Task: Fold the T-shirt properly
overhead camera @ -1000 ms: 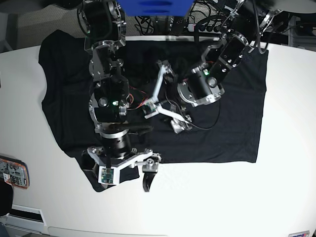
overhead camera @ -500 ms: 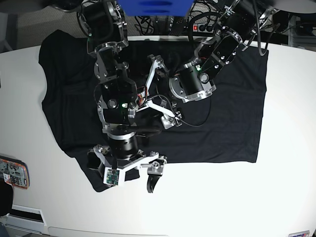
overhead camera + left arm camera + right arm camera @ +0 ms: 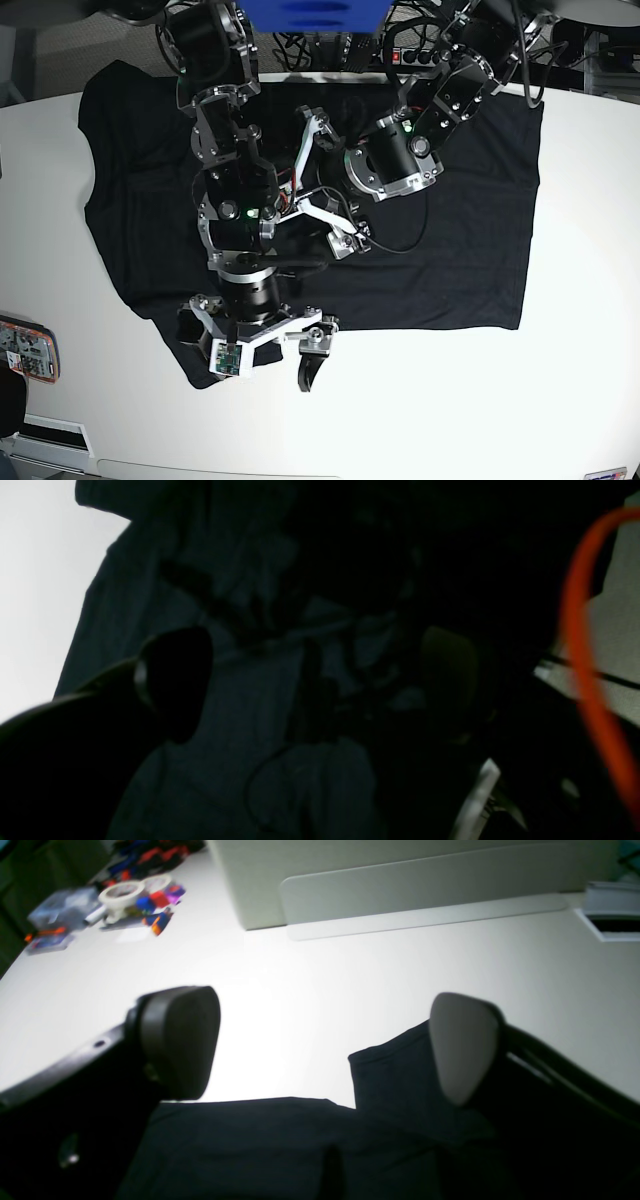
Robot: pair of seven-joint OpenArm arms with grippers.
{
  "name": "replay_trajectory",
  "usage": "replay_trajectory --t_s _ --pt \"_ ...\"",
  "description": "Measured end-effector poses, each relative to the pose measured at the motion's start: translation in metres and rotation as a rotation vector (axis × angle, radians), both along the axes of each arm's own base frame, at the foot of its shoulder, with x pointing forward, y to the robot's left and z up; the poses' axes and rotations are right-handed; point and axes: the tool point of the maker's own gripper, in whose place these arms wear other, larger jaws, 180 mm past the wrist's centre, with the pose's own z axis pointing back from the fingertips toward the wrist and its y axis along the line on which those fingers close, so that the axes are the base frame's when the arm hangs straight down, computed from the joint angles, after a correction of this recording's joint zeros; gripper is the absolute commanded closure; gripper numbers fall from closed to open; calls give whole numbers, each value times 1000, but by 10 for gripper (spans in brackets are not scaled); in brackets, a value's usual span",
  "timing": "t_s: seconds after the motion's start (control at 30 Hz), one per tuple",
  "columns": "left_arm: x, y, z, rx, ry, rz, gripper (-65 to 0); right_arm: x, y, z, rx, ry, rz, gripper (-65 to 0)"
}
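The black T-shirt point(image 3: 450, 250) lies spread flat on the white table point(image 3: 500, 400). My right gripper point(image 3: 248, 352) hangs over its near left sleeve at the front hem. It is open, with the sleeve corner point(image 3: 390, 1075) and bare table showing between its dark pads point(image 3: 175, 1040). My left gripper point(image 3: 325, 190) hovers over the middle of the shirt, close beside the right arm. Its white fingers point(image 3: 318, 135) stand wide apart with nothing between them. The left wrist view is very dark and shows mostly shirt cloth point(image 3: 240, 740) between both fingers point(image 3: 175, 680).
A small colourful device point(image 3: 25, 350) lies at the table's left edge. Cables and a power strip point(image 3: 420, 55) run along the back. An orange cable point(image 3: 585, 680) crosses the left wrist view. Tape rolls and small bits point(image 3: 125, 895) lie at the near right corner of the table.
The left arm has risen slightly, its gripper still close to the right arm. The right gripper has shifted slightly right and toward the front edge. Both stay open.
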Motion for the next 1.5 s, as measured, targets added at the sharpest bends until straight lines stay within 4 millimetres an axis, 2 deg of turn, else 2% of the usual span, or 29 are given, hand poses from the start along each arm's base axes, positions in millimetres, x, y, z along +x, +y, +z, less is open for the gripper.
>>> replay_trajectory --t_s 0.03,0.1,0.23,0.4,0.53,0.63,0.73,0.83,0.9,0.97,1.1,1.2,1.33,1.5 --pt "0 0 2 -2 -5 0 -645 0 0 0 0 1 -1 -650" --pt "1 1 2 -2 -7 3 -577 0 0 0 3 0 1 -650" --pt "2 1 3 -1 -8 3 -481 0 0 0 4 1 1 -650" --pt "1 -2 9 -77 26 4 -410 0 1 0 4 0 3 -650" --pt "15 15 9 -90 22 72 -398 1 0 2 8 -5 1 -650" --pt "28 43 6 -72 8 128 -398 2 -7 -1 -11 1 1 -650" --pt "27 63 -1 -62 24 145 -398 5 -20 -1 1 1 -36 -650" --pt "35 82 2 -60 1 161 -399 8 -31 1 38 3 -77 -650" --pt "40 97 2 -41 -15 177 -399 10 -33 4 64 0 -85 -650" --pt "39 103 4 -49 -20 183 -399 11 -32 5 58 -7 -69 -650" --pt "34 107 -1 -40 -7 180 -399 10 -41 0 45 6 -81 -650" --pt "33 102 2 -66 -11 160 -399 12 -50 3 8 -11 -95 -650" --pt "26 102 -3 -69 12 161 -399 9 -51 -5 4 14 -91 -650" --pt "27 98 1 -100 -10 163 -399 9 -52 2 5 -8 -92 -650"
